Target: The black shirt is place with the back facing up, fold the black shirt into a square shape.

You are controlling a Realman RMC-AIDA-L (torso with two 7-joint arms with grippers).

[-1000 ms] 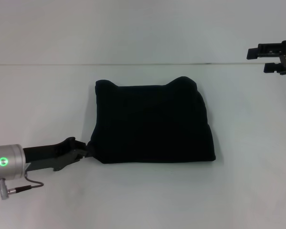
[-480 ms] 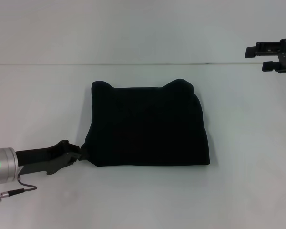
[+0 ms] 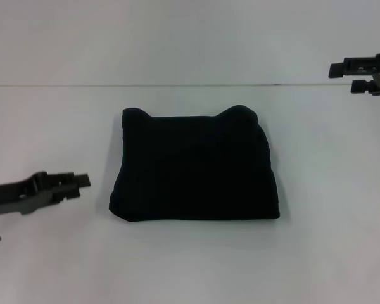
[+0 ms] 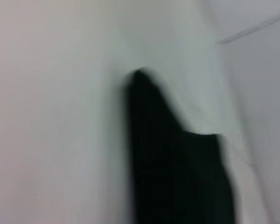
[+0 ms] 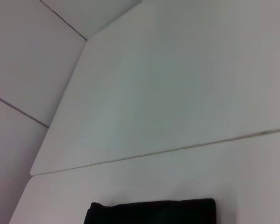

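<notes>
Left gripper (image 3: 82,180): low over the near-left part of the table, pointing right toward the shirt, close to its lower-left corner but clear of it. A narrow gap shows between its two fingertips and nothing is held in it.

Black shirt (image 3: 195,166): folded into a near-square bundle in the middle of the table, plain side up. Its near edge is straight; its far edge has two small humps at the corners.

Shirt against the jaws: bare tabletop separates the bundle's left edge from the left gripper's tips. The right gripper sits well apart from it, beyond the far-right corner.

Table (image 3: 190,266): plain white, with a thin seam line running left to right behind the shirt.

Right gripper (image 3: 342,76): held up at the far right, above the seam line, tips pointing left. Its two fingers stand apart with open space between them, gripping nothing.

Head view only: both grippers and the whole outline of the bundle, with clear table on every side of it.

Left wrist view only: a blurred close look along the shirt (image 4: 177,172), showing it as a dark raised mound rising to a point on the white surface; no fingers visible.

Right wrist view only: a long look across the table's far side, with just one straight edge of the shirt (image 5: 151,212) at the frame's border, and wall panel seams beyond.
</notes>
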